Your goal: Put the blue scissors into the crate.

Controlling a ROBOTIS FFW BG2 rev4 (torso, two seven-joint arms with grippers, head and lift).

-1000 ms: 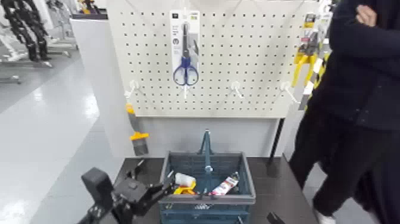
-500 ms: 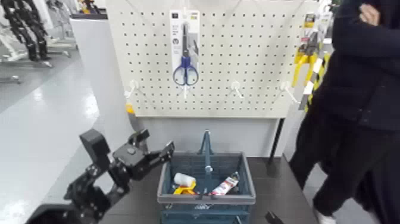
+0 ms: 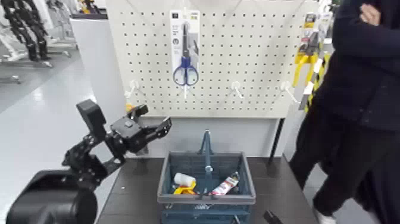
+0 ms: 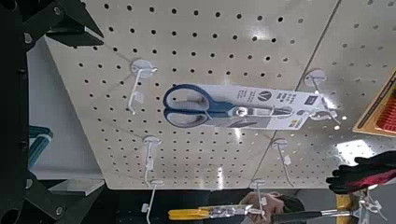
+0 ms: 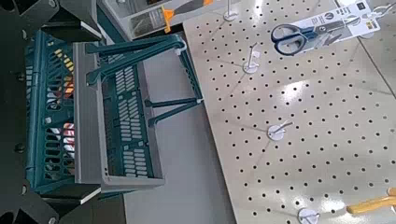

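Observation:
The blue scissors point(image 3: 185, 50) hang on their tall white card on a hook high on the white pegboard point(image 3: 250, 71). They also show in the left wrist view point(image 4: 233, 105) and the right wrist view point(image 5: 322, 33). The crate point(image 3: 205, 196) stands on the dark floor platform below the board, handle bar upright; the right wrist view shows it too point(image 5: 103, 112). My left gripper point(image 3: 153, 117) is open and empty, raised left of the crate, below and left of the scissors. My right gripper point(image 3: 271, 217) stays low at the bottom edge, its fingers wide apart in its wrist view.
The crate holds a white roll point(image 3: 184, 179), a yellow item and a red-and-white packet point(image 3: 225, 186). Several bare hooks point(image 3: 237, 89) stick out of the board. Yellow-handled tools point(image 3: 306, 59) hang at the right. A person in dark clothes point(image 3: 357, 89) stands close on the right.
My left arm has risen from beside the crate's front left to mid-height before the pegboard, gripper open throughout. The scissors, the crate and the person have not moved.

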